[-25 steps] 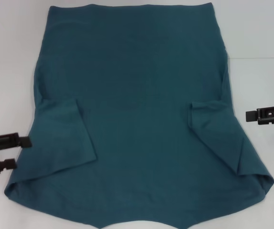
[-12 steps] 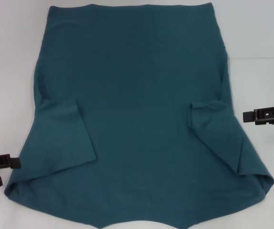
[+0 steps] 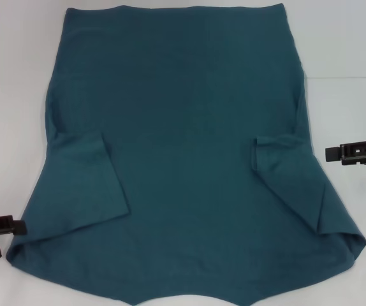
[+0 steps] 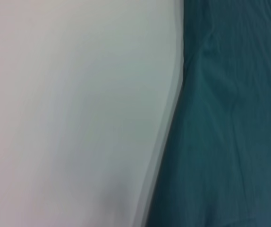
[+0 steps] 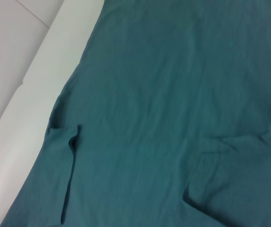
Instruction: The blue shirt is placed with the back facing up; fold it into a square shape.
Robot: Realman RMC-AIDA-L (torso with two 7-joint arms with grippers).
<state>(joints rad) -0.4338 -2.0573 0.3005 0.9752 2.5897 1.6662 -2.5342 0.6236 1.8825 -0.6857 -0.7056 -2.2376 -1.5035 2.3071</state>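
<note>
Blue shirt (image 3: 183, 146) flat on white table (image 3: 17, 76), sleeves folded inward, left gripper (image 3: 4, 239) spread beside its near corner, right gripper (image 3: 336, 153) beside its edge, fingers unclear

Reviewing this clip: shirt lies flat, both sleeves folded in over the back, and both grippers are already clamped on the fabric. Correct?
Not quite. The blue shirt lies flat with sleeves folded in, but the head view shows the left gripper and right gripper beside its edges, holding no fabric.

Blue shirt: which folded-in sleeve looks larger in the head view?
The sleeve on the robot's left side of the blue shirt; the right one looks narrower.
</note>
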